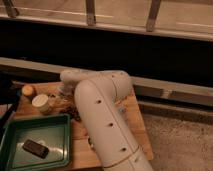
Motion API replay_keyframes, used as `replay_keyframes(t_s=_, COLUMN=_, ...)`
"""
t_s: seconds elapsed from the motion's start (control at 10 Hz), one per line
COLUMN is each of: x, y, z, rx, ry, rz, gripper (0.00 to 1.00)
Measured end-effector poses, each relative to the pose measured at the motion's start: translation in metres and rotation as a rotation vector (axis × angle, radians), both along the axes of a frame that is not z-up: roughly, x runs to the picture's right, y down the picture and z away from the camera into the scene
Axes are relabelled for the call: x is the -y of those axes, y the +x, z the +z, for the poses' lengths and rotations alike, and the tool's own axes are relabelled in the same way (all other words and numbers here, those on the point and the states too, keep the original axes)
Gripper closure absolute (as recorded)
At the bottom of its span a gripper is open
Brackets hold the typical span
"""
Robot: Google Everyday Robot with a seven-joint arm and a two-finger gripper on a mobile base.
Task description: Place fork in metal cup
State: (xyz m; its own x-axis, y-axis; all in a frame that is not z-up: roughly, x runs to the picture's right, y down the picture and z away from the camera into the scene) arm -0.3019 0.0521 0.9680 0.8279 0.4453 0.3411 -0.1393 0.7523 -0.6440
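My white arm (102, 115) fills the middle of the view and reaches to the back left of the wooden table (134, 125). The gripper (63, 95) is at its far end, low over the table beside a white cup (41, 102), and is mostly covered by the wrist. The fork is hidden. The metal cup is hidden too, likely behind the arm. Some small dark items (73, 113) lie under the wrist, too dim to name.
A green tray (15, 135) sits at the front left with a dark block (36, 148) in it. An orange round item (28, 90) lies at the back left. A dark wall and a ledge run behind the table; speckled floor lies to the right.
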Motion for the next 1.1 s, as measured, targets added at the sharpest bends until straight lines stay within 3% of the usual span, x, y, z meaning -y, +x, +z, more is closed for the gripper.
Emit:
replay_keyframes(t_s=0.3, x=0.001, y=0.001, z=-0.002, rx=0.0, ry=-0.002, rz=-0.003, gripper=0.87)
replay_keyframes(t_s=0.4, x=0.001, y=0.004, z=-0.003, rx=0.0, ry=0.004, rz=-0.014, gripper=1.0)
replay_keyframes(t_s=0.6, x=0.001, y=0.002, z=-0.003, rx=0.001, ry=0.004, rz=-0.012, gripper=1.0)
replay_keyframes(t_s=0.8, x=0.011, y=-0.011, z=-0.007, rx=0.0, ry=0.04, rz=-0.037, gripper=1.0)
replay_keyframes(t_s=1.1, x=0.039, y=-0.008, z=-0.024, rx=-0.03, ry=0.102, rz=-0.046, gripper=1.0)
